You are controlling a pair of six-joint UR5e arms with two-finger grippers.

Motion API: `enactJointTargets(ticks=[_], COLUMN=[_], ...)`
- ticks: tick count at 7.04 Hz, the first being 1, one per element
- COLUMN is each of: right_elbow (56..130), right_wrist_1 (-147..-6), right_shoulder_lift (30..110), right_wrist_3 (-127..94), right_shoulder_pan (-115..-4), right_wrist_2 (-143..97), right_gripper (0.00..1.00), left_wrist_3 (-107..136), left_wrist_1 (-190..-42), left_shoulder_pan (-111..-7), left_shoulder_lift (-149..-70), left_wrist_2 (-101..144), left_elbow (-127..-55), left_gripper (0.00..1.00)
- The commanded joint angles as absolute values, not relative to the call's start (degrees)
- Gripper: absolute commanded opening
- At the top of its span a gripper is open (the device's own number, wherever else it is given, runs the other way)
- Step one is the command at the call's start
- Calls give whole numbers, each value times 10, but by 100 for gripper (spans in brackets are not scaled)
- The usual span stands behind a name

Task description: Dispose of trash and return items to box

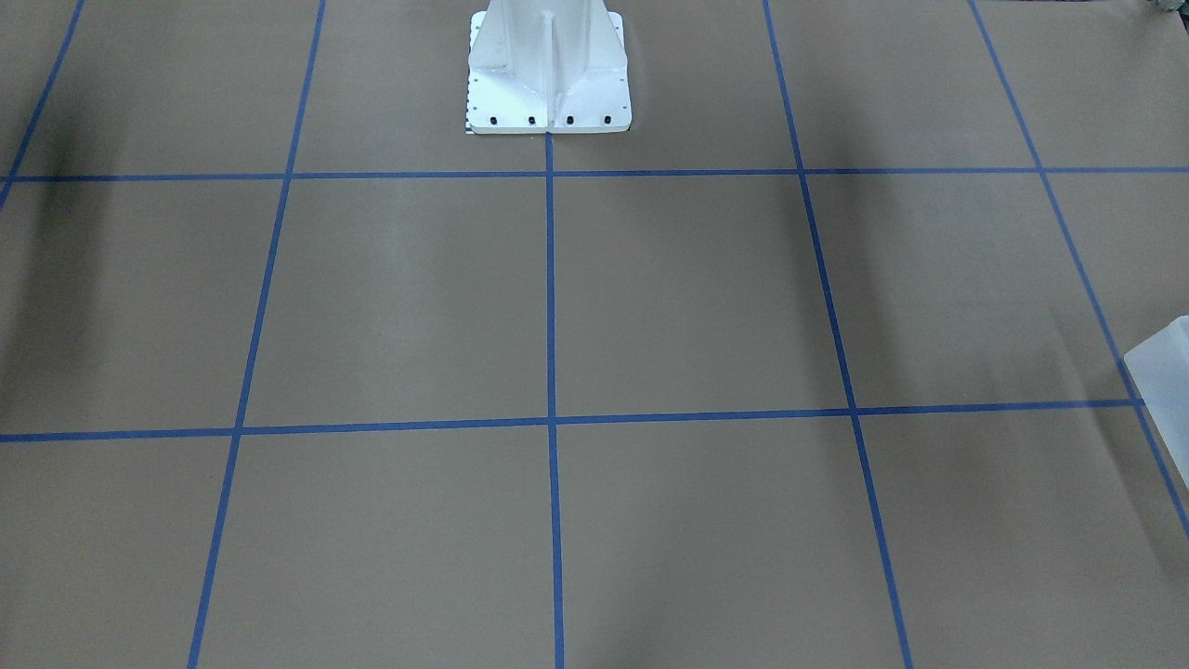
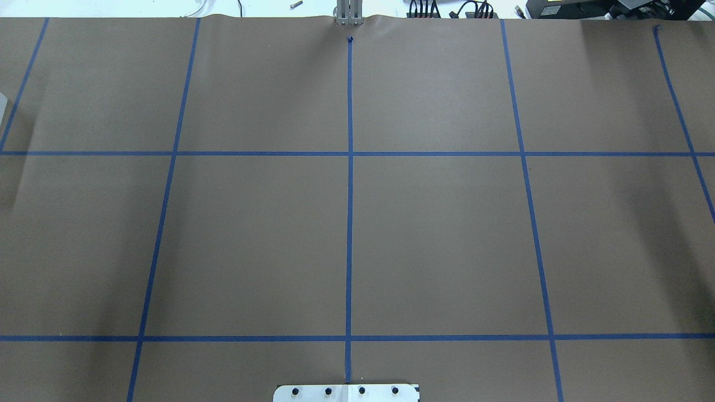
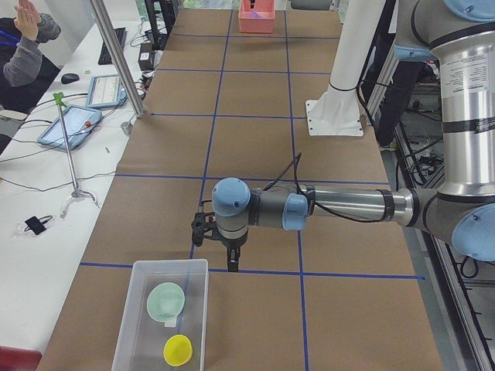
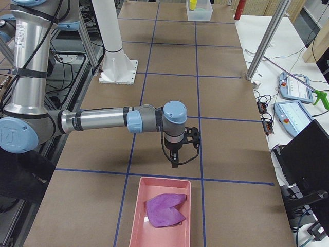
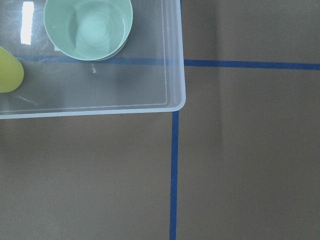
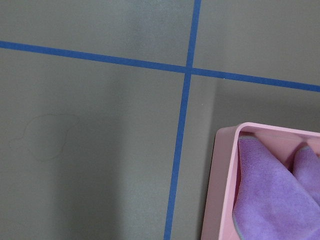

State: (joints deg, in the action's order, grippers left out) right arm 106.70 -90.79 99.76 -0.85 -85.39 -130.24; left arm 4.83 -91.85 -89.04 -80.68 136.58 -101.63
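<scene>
Brown papered surface (image 2: 251,240), blue tape grid (image 2: 349,167). Box (image 3: 195,297) at left end holds green bowl (image 3: 165,301) and yellow cup (image 3: 178,350). Pink tray (image 4: 159,178) at right end holds purple cloth (image 4: 164,210). Left gripper (image 3: 230,259) and right gripper (image 4: 175,162) hover beside them; apart or together, cannot tell. Sorting seems finished; next move likely retracts arms.

even, bright light, soft shadows on the table (image 2: 435,234), pictures sharp.

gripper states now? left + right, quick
Left gripper: cannot tell, it shows only in a side view.
Right gripper: cannot tell, it shows only in a side view.
</scene>
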Motion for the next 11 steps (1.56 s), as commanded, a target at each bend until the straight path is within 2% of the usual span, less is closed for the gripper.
enactJointTargets(ticks=[1,11], right_elbow=[1069,1071], right_wrist_1=[-908,-908], right_shoulder_lift=[998,996], right_wrist_3=[-9,-7], right_shoulder_pan=[-853,-852], right_wrist_2=[-1303,-1311], right_gripper=[100,100], left_wrist_3=[48,48], left_wrist_1=[-918,-918], left_shoulder_pan=[-891,-890], left_shoulder_lift=[-807,-807], left_wrist_2=[1366,1366], left_elbow=[-1017,-1019], left_gripper=[99,99])
